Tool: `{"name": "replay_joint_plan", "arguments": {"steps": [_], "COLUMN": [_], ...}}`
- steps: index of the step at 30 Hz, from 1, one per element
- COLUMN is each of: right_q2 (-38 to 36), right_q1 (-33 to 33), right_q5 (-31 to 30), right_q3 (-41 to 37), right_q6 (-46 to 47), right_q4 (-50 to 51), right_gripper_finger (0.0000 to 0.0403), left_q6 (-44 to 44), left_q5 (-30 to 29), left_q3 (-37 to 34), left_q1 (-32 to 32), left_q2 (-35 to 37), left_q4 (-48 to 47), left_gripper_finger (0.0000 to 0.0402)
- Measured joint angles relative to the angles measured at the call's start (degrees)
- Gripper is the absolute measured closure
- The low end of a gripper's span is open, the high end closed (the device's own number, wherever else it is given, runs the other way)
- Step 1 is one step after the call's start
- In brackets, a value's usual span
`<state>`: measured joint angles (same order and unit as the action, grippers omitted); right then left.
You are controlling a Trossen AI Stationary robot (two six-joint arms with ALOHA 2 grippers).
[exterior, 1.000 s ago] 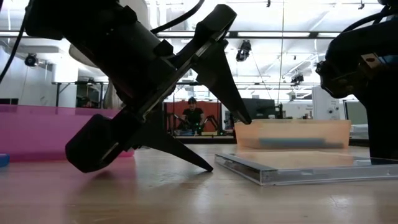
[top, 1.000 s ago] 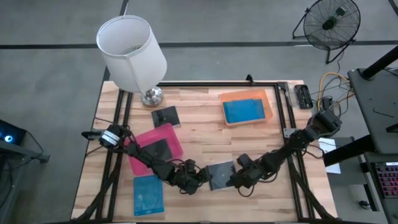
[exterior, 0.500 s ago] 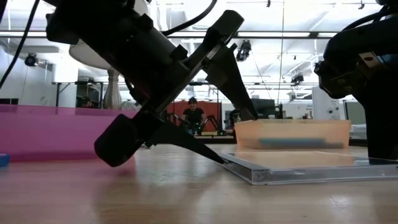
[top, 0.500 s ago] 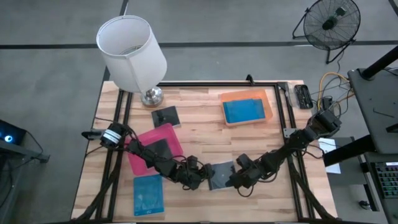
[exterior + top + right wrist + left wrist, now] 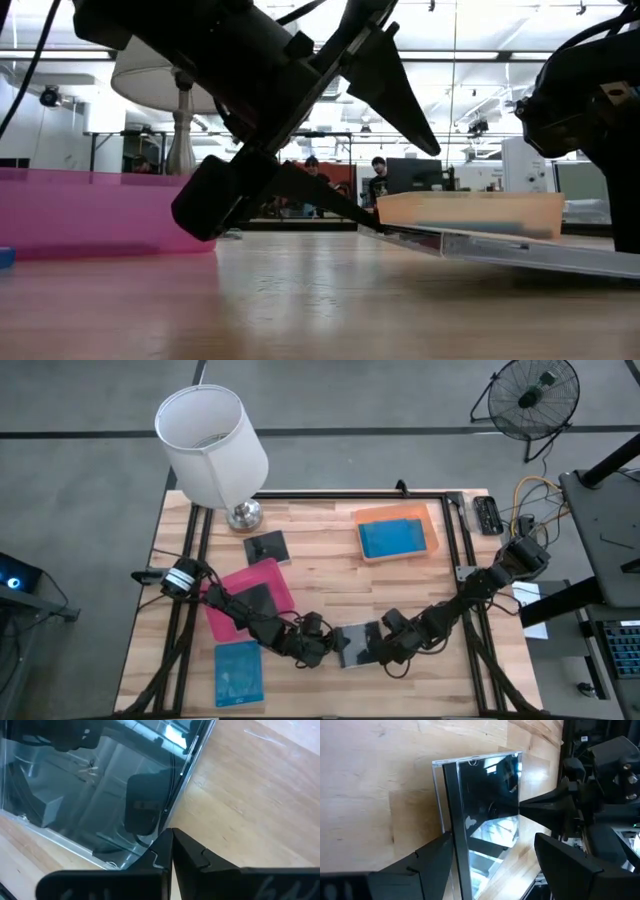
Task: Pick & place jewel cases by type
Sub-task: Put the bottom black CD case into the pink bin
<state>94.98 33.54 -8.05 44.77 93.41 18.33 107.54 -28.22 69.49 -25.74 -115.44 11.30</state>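
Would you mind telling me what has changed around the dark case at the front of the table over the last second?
The left gripper moved toward the dark jewel case, slid its lower finger under the near edge and tipped that edge up off the table. Its fingers are open around the edge. The right gripper stayed shut at the case's opposite side; the other cases and trays did not move.

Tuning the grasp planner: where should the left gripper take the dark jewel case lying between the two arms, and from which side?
Grip the dark jewel case at its raised left edge, coming in low from the left. In the low view that edge is tipped off the table, leaving room beneath. The left gripper is open around it; the right gripper, shut, is at its other edge.
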Motion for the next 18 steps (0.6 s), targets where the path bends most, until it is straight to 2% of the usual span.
{"name": "replay_joint_plan", "arguments": {"steps": [10, 18], "right_q2": [0.0, 0.02], "right_q1": [0.0, -0.04], "right_q5": [-0.02, 0.24], "right_q3": [0.0, 0.04], "right_q6": [-0.59, -0.68], "right_q4": [-0.07, -0.28], "right_gripper_finger": [0.0395, 0.0394], "left_q6": [0.01, 1.48], "left_q5": [-0.09, 3.11], "left_q3": [0.18, 0.09], "left_q1": [-0.42, -0.2], "left_q2": [0.07, 0.09], "left_q4": [0.26, -3.08], "left_gripper_finger": [0.0145, 0.0145]}}
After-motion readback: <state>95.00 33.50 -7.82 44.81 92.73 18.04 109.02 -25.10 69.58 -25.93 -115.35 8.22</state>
